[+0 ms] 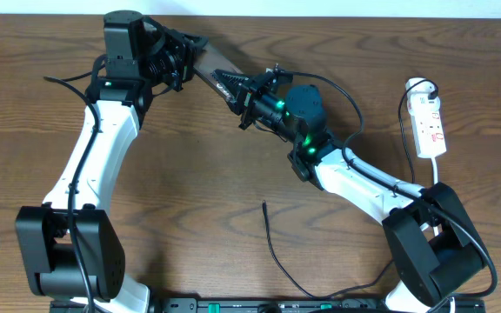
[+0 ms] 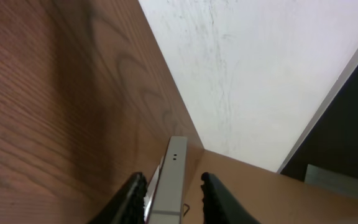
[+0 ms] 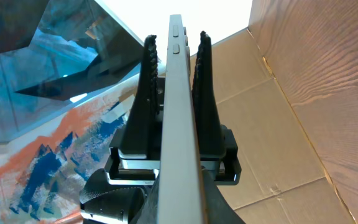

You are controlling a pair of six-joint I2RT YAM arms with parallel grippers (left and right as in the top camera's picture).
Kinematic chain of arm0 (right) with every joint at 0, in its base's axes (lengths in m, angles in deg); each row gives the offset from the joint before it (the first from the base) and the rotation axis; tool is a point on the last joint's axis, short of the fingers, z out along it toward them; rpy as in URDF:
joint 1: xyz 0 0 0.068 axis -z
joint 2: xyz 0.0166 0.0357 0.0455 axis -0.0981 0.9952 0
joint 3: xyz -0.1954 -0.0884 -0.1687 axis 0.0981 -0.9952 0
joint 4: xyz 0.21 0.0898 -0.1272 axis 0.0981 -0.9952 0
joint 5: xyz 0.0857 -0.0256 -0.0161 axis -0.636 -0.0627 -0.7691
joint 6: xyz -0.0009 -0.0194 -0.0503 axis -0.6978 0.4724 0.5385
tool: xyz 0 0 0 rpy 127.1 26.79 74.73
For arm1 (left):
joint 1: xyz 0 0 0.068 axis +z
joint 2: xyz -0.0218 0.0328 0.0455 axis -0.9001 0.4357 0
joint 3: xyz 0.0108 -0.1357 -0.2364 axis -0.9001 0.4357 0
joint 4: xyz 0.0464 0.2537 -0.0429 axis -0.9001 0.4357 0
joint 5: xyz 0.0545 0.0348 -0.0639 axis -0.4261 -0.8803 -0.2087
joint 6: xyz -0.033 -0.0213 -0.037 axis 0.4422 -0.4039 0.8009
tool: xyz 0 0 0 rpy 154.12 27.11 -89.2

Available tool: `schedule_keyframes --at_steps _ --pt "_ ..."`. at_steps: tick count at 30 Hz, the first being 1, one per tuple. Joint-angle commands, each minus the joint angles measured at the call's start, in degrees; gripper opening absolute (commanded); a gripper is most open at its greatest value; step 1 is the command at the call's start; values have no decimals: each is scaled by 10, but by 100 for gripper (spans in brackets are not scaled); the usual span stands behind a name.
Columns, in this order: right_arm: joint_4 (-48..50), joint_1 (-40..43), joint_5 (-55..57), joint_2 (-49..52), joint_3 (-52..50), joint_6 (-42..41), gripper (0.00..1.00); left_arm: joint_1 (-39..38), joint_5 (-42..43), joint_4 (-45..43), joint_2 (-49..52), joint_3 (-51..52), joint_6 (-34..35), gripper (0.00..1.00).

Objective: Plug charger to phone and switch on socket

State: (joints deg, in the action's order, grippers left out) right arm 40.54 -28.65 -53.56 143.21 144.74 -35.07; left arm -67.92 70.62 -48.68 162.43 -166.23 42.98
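Holding the phone [image 3: 178, 124] edge-on, our right gripper [image 1: 243, 93] is clamped on its near end; just beyond, our left gripper [image 2: 173, 179] straddles the far end — one finger [image 2: 219, 200] clear. Nearer us than the right gripper lies the charger [image 1: 264, 209]; the socket [image 1: 430, 127] sits farther off.

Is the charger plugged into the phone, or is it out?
Out. The charger's plug tip lies free on the table, well apart from the phone, held by the right gripper.
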Motion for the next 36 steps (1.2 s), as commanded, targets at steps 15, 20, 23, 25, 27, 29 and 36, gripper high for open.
schedule_keyframes --at_steps 15,20,23,25,27,29,36 --pt "12 -11 -4 -4 8 -6 13 2 -7 -3 -2 -3 -16 7" --pt "12 -11 -3 -4 8 -6 91 2 -7 -3 -2 -3 -16 7" --pt "12 -11 -4 -4 8 -5 99 5 -8 -3 -2 -3 -16 7" --pt "12 -10 -6 -4 8 -5 99 12 -9 -3 -2 -3 -17 8" --pt "12 -10 -6 -4 8 -2 99 35 -8 -2 -2 -3 -21 7" --pt "12 -8 -6 -4 8 15 99 60 2 -3 -2 -3 -20 7" --pt "-26 27 -50 -4 8 107 99 193 108 -9 -2 -3 -20 8"
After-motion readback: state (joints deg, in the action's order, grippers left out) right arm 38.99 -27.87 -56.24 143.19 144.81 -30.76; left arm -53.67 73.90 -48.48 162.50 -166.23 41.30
